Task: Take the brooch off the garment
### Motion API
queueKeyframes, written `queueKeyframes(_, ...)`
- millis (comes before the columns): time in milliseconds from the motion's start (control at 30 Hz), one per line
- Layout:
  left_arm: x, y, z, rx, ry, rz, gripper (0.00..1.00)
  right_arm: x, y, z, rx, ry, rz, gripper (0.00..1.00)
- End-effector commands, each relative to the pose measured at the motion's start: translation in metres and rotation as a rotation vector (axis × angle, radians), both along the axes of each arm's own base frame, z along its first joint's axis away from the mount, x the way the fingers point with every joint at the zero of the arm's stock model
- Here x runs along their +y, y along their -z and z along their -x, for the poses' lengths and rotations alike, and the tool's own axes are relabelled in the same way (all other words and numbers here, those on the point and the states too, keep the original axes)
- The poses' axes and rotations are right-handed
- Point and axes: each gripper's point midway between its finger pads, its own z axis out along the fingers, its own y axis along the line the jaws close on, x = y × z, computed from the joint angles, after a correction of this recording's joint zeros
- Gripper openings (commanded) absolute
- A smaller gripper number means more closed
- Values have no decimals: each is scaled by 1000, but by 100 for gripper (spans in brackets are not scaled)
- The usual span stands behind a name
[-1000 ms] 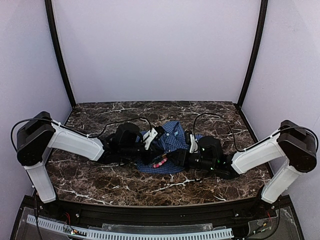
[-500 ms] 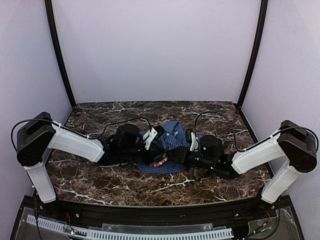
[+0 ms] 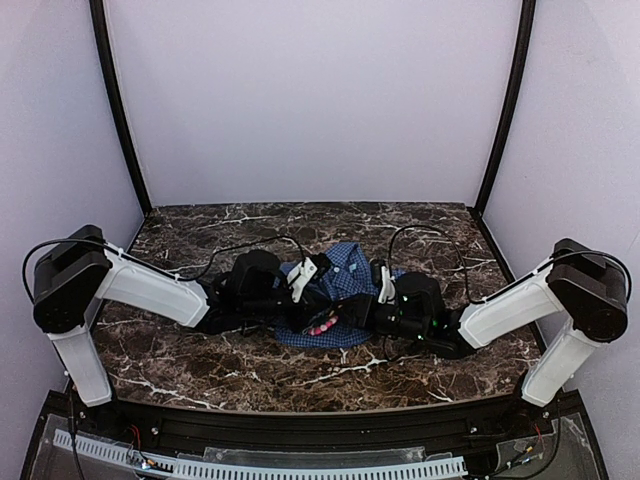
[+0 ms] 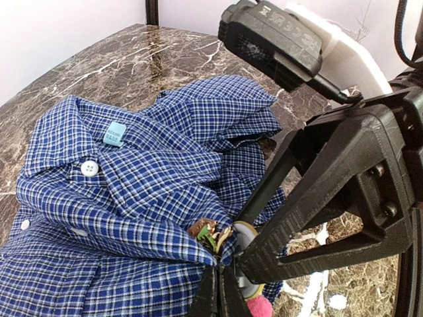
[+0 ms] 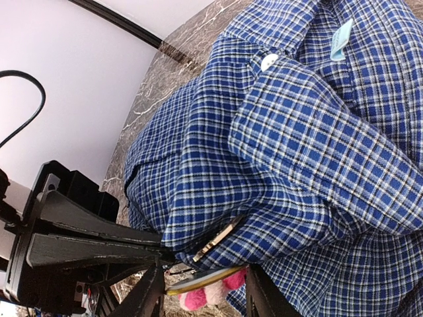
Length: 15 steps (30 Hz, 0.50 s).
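The garment (image 3: 348, 272), a blue checked shirt with white buttons, lies bunched at mid-table. The brooch (image 3: 320, 326) hangs at its near edge. It is a gold-rimmed disc (image 5: 202, 278) with pink fluff below. My left gripper (image 4: 219, 269) is shut on a fold of the garment (image 4: 145, 165) right beside the brooch (image 4: 244, 234). My right gripper (image 5: 205, 277) comes in from the other side with its fingers at either edge of the disc, shut on it. In the top view the left gripper (image 3: 305, 312) and the right gripper (image 3: 342, 318) meet over the shirt's front edge.
The shirt rests on a dark marble table (image 3: 200, 360) enclosed by pale walls and black corner posts (image 3: 120, 110). Cables (image 3: 420, 232) loop over the table behind both wrists. A black rail (image 3: 300, 430) runs along the near edge.
The right gripper's jaws have narrowed onto the brooch disc and the right wrist has edged slightly left. The left gripper has stayed shut on the cloth.
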Motion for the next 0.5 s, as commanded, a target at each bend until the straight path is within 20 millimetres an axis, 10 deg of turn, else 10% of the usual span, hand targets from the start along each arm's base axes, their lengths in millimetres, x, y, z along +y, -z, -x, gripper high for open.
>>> queueKeyframes(0,-3,-14,7,-65,18,9,1,6,-6,-6,-15,21,-10,42)
queueKeyframes(467,-6,-13,4,-98,-20,-11,1,0,-3,-9,-14,54,8,0)
